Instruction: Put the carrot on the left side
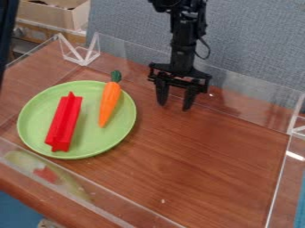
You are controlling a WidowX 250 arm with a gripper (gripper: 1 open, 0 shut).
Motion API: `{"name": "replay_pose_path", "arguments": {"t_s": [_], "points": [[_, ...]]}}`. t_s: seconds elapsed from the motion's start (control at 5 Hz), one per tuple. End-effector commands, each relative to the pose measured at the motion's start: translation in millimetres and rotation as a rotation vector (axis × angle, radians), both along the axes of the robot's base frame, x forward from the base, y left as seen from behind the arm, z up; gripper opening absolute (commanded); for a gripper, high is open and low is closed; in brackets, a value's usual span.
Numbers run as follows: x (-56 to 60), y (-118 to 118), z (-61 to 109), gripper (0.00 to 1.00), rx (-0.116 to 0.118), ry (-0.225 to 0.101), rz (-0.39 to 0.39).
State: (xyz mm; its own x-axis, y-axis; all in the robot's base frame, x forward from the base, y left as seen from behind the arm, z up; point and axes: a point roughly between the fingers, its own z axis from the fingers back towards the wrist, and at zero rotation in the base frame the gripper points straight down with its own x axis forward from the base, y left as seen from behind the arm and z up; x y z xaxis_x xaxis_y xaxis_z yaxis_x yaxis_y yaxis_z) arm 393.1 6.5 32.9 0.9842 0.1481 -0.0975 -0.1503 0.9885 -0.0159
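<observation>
Orange carrot (110, 101) lies on green plate (36, 105), end effector (177, 99) beside it.

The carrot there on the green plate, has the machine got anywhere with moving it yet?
Nothing looks done so far: the carrot lies on the green plate beside the red piece, untouched. In hand: the gripper hangs low over the wooden table to the right of the plate, pointing down, empty. Left to do: reach the carrot, grasp it, lift it and set it down on the left side.
</observation>
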Motion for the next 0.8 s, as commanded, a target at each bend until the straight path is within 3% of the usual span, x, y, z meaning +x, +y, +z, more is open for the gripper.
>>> {"name": "replay_pose_path", "arguments": {"t_s": [0.0, 0.2, 0.4, 0.6], "points": [[-2.2, 9, 25.2, 0.00, -0.012, -0.065, 0.001], [-5.9, 25, 44.5, 0.00, -0.042, -0.113, -0.029], [-17.6, 51, 73.5, 0.00, -0.070, -0.175, -0.047], [-23.2, 51, 65.4, 1.00, -0.064, -0.156, -0.024]]}}
